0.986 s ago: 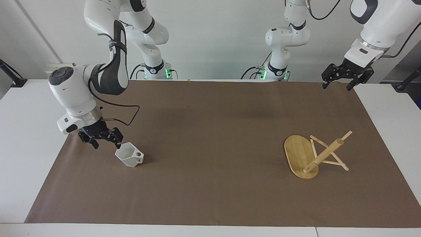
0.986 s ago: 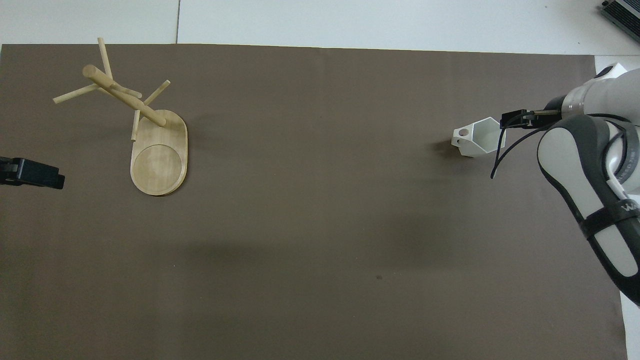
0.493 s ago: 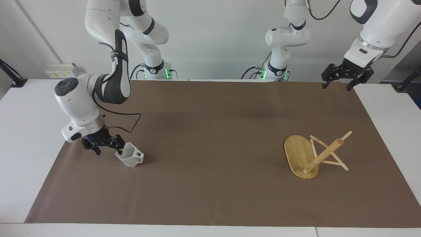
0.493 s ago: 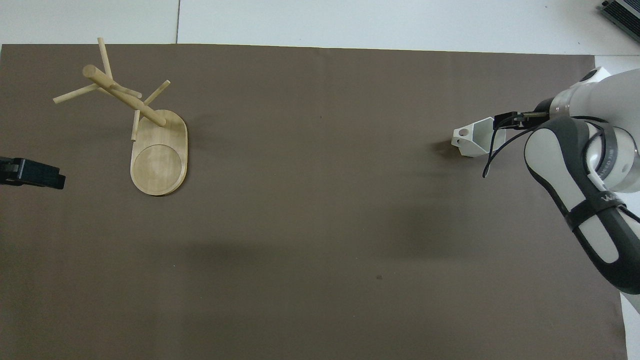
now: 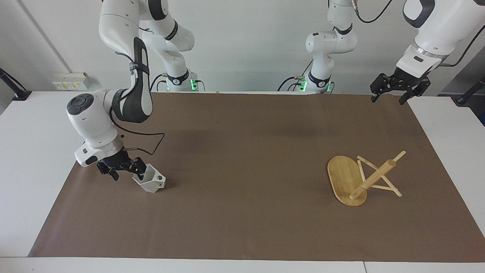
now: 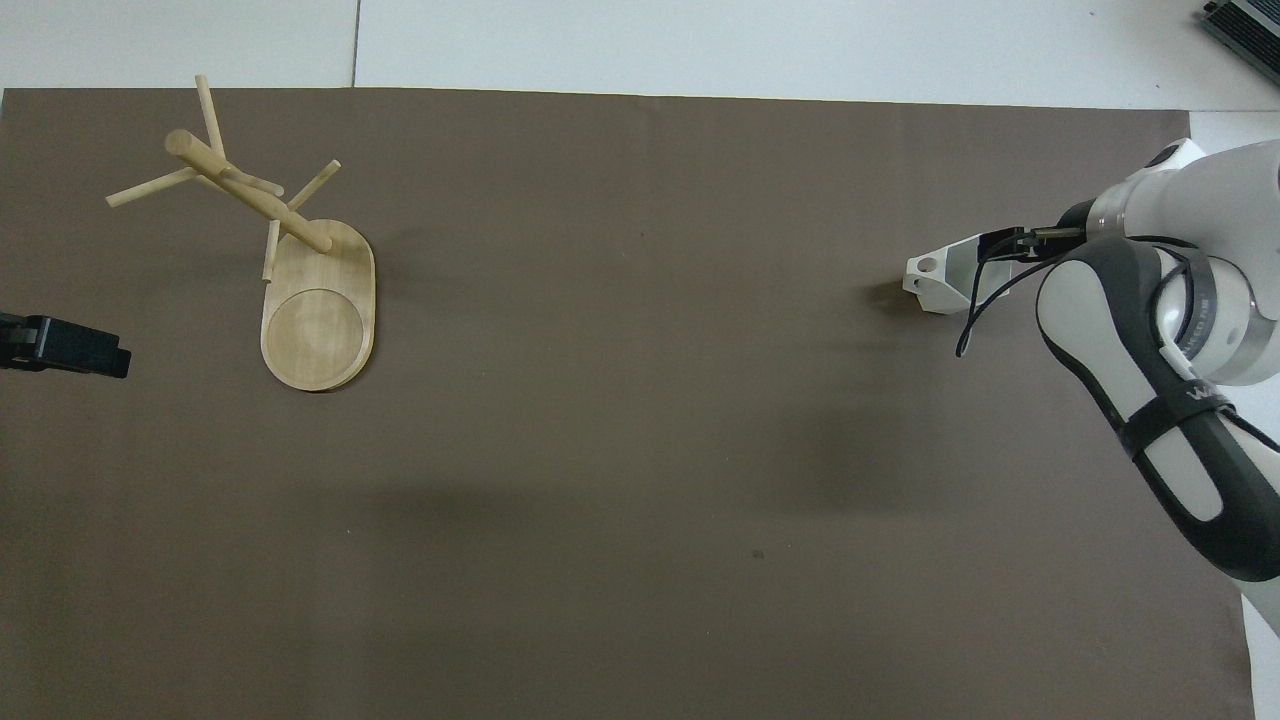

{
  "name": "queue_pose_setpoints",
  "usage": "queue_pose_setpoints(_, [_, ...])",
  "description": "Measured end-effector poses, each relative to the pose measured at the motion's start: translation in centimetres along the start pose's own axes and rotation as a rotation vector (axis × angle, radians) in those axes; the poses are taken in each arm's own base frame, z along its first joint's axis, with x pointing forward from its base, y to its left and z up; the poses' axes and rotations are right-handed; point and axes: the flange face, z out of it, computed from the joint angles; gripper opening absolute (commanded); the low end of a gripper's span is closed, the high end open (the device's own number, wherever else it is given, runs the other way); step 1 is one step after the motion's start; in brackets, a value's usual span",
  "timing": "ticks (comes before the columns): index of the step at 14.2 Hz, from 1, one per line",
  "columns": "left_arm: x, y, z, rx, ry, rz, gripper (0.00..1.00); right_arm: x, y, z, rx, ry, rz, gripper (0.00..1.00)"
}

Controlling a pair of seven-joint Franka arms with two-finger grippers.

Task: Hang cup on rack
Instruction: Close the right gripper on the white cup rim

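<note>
R gripper (image 5: 123,170) spread, straddling cup (image 5: 150,181) wall at R-arm end | L gripper (image 5: 390,92) spread, waiting | rack (image 5: 362,178) upright, L-arm end | risk: off-centre pinch tips cup

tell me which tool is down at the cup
The right tool, open and low over the brown mat, its tip at the rim of the white cup. The left tool waits raised near the robots, well apart from the bamboo rack.
</note>
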Motion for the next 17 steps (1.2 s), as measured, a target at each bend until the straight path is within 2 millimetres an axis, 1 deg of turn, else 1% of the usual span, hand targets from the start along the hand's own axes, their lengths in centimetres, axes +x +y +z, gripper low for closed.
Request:
queue_pose_setpoints(2, [0.0, 0.0, 0.0, 0.000, 0.000, 0.000, 1.00, -0.2, -0.1, 0.3, 0.001, -0.006, -0.001, 0.96])
queue_pose_setpoints(3, [0.0, 0.0, 0.0, 0.000, 0.001, 0.000, 1.00, -0.3, -0.1, 0.4, 0.001, -0.009, -0.001, 0.92])
queue_pose_setpoints(5, [0.0, 0.0, 0.0, 0.000, 0.001, 0.000, 1.00, -0.4, -0.3, 0.7, 0.003, -0.015, -0.004, 0.80])
queue_pose_setpoints(7, [0.0, 0.0, 0.0, 0.000, 0.001, 0.001, 1.00, -0.6, -0.8, 0.9, 0.008, -0.021, -0.010, 0.62])
queue_pose_setpoints(8, [0.0, 0.1, 0.0, 0.000, 0.001, 0.001, 1.00, -0.6, -0.9, 1.0, 0.009, -0.023, -0.013, 0.57])
queue_pose_setpoints(10, [0.0, 0.1, 0.0, 0.000, 0.001, 0.001, 1.00, -0.7, -1.1, 1.1, 0.011, -0.025, -0.016, 0.40])
queue_pose_setpoints(12, [0.0, 0.1, 0.0, 0.000, 0.001, 0.001, 1.00, -0.7, -1.3, 1.1, 0.012, -0.025, -0.018, 0.32])
queue_pose_setpoints(14, [0.0, 0.1, 0.0, 0.000, 0.001, 0.001, 1.00, -0.7, -1.3, 1.1, 0.012, -0.025, -0.018, 0.28])
queue_pose_setpoints(16, [0.0, 0.1, 0.0, 0.000, -0.001, 0.001, 1.00, -0.6, -1.3, 1.1, 0.012, -0.024, -0.018, 0.17])
queue_pose_setpoints(17, [-0.1, 0.1, 0.0, 0.000, -0.001, 0.001, 1.00, -0.6, -1.3, 1.1, 0.012, -0.024, -0.018, 0.15])
